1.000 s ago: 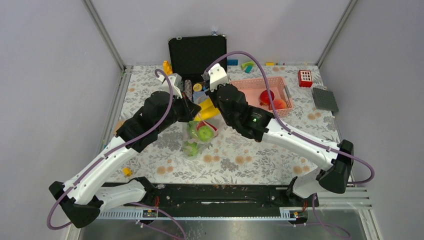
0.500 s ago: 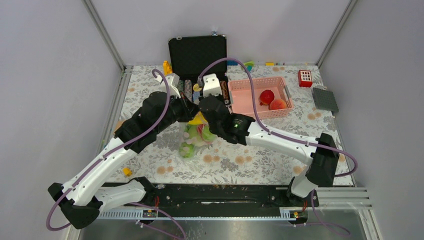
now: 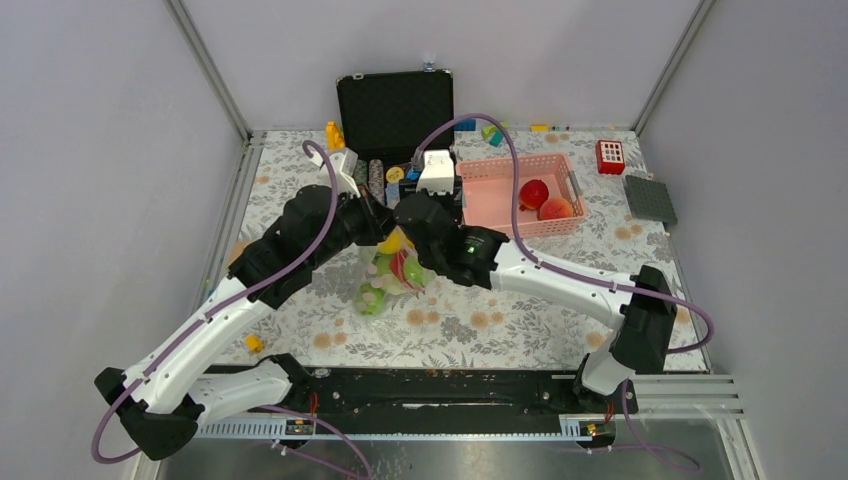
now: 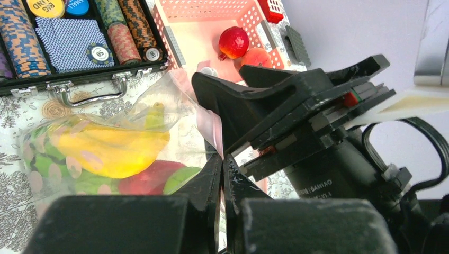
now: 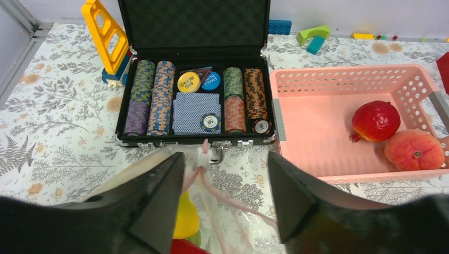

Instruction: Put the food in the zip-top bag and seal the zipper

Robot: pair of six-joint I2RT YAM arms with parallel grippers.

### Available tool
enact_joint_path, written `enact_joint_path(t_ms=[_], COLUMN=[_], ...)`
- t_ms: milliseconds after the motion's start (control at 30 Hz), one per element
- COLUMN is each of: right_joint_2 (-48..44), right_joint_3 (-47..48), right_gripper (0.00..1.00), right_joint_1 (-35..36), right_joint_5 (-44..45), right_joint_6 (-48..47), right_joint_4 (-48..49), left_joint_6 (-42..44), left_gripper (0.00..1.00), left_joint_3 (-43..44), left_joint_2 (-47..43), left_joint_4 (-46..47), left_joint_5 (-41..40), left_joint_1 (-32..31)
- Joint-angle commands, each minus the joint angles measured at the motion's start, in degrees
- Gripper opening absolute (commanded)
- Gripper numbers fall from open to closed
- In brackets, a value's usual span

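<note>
The zip-top bag (image 3: 385,280) hangs floppy between both arms, holding food: a yellow banana (image 4: 108,151), a red pepper (image 4: 143,179) and green pieces (image 4: 177,179). My left gripper (image 4: 222,161) is shut on the bag's mouth edge, right at the pink zipper (image 4: 214,124). My right gripper (image 5: 225,201) stands open just above the bag, the zipper (image 5: 212,180) running loose between its fingers without being pinched. In the pink basket (image 5: 328,132) lie two more fruits, a red one (image 5: 376,120) and an orange one (image 5: 414,150).
An open black case of poker chips (image 5: 196,100) stands just behind the bag. A yellow toy (image 5: 106,34) is left of the case. A red block (image 3: 610,157) and a grey plate (image 3: 650,198) lie at the far right. A small yellow piece (image 3: 254,343) sits near the front left.
My right gripper moved down onto the bag's mouth, then opened its jaws. The bag hangs in about the same place. My left gripper kept its pinch.
</note>
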Motion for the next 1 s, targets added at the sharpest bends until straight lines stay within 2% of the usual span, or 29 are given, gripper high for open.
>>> enact_joint_path(t_ms=[0, 167, 300, 400, 600, 967], right_joint_2=[-4.3, -11.8, -17.0, -20.0, -19.9, -1.3], right_joint_3=[-1.4, -5.5, -7.9, -9.3, -11.2, -3.4], right_gripper=[0.72, 0.99, 1.0, 1.0, 1.0, 1.0], right_joint_1=[0.3, -2.1, -7.1, -13.8, -28.2, -47.2], right_joint_5=[-4.6, -14.5, -23.0, -30.8, -36.0, -44.0], right_joint_6=[1.2, -2.6, -5.7, -5.9, -3.7, 3.5], right_joint_4=[0.5, 1.5, 0.1, -2.2, -6.8, -15.5], left_joint_6=[-0.5, 0.0, 0.6, 1.0, 2.0, 3.1], left_gripper=[0.0, 0.0, 0.0, 0.0, 0.0, 0.0], left_joint_3=[0.2, 0.1, -0.5, -0.8, -1.2, -1.0], left_joint_2=[-2.2, -2.7, -3.4, -3.5, -3.5, -3.9], left_joint_4=[5.7, 4.4, 3.9, 3.1, 2.2, 0.1], left_joint_5=[-0.7, -2.3, -3.8, -5.1, -6.8, -8.9], left_joint_1=[0.1, 0.2, 0.1, 0.1, 0.2, 0.2])
